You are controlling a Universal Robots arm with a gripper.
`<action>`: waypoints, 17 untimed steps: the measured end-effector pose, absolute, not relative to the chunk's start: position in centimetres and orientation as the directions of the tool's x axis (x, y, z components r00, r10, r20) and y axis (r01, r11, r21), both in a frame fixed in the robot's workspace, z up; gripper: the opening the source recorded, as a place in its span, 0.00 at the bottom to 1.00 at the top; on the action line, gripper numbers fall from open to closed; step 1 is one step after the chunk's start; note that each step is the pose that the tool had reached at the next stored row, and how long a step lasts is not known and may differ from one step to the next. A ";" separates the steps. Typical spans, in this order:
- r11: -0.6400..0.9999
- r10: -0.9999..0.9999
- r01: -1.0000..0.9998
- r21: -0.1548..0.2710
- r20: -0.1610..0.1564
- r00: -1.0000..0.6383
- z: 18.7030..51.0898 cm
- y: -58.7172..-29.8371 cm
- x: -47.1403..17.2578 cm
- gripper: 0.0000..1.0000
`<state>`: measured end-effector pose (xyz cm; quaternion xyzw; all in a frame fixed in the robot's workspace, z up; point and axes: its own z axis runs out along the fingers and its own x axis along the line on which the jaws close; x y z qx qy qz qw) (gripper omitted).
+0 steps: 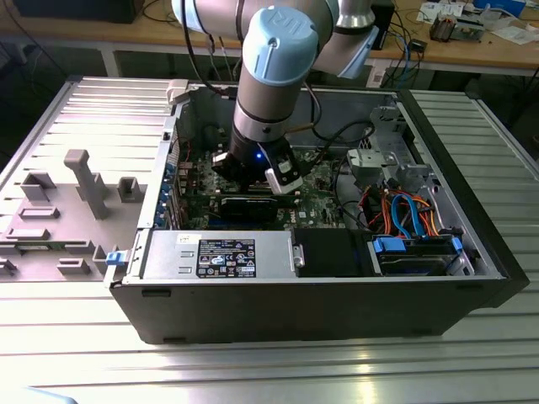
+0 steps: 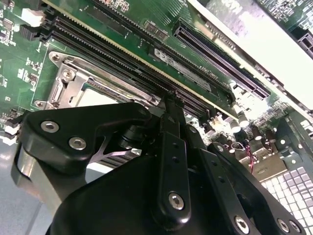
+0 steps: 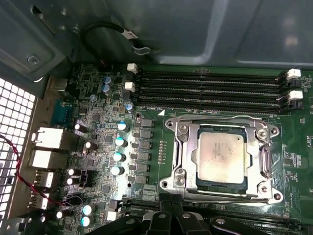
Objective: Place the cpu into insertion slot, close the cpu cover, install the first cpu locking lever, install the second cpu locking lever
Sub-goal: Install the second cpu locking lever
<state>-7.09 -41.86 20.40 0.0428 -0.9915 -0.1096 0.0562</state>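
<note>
The cpu (image 3: pixel 221 156), a dull silver square, lies flat in the insertion slot (image 3: pixel 167 185) on the green motherboard. The cpu cover (image 3: pixel 188 147), a thin metal frame, lies down around the chip. One wire lever (image 3: pixel 220 116) runs along the side by the memory slots, another (image 3: pixel 220 198) along the opposite side. My gripper (image 3: pixel 174 215) hovers just off that second side, fingers together and holding nothing. In the second wrist view the gripper (image 2: pixel 169 104) sits beside the socket's frame (image 2: pixel 66 81). The exterior view has the gripper (image 1: pixel 255 181) low inside the open computer case.
Long black memory slots (image 3: pixel 210 90) run beside the socket. A long black card (image 1: pixel 248 206) lies just in front of the gripper. A power supply (image 1: pixel 219 257), coloured cables (image 1: pixel 404 210) and the case walls (image 1: pixel 312 311) hem in the board. A grey fixture (image 1: pixel 84 181) stands at the exterior view's left.
</note>
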 end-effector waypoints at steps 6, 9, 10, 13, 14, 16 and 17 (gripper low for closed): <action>0.967 -0.098 -0.071 0.244 0.100 -0.990 20.2 -41.8 -7.4 0.11; 0.967 -0.098 -0.071 0.246 0.099 -0.990 20.2 -41.8 -7.6 0.11; 0.966 -0.098 -0.071 0.247 0.099 -0.990 20.2 -41.8 -7.6 0.11; 0.965 -0.098 -0.071 0.251 0.099 -0.990 20.1 -41.7 -7.6 0.11; 0.965 -0.098 -0.070 0.252 0.099 -0.990 20.1 -41.7 -7.6 0.11; 0.965 -0.097 -0.069 0.251 0.099 -0.990 20.0 -41.5 -7.6 0.11; 0.965 -0.097 -0.069 0.251 0.099 -0.990 20.0 -41.5 -7.6 0.11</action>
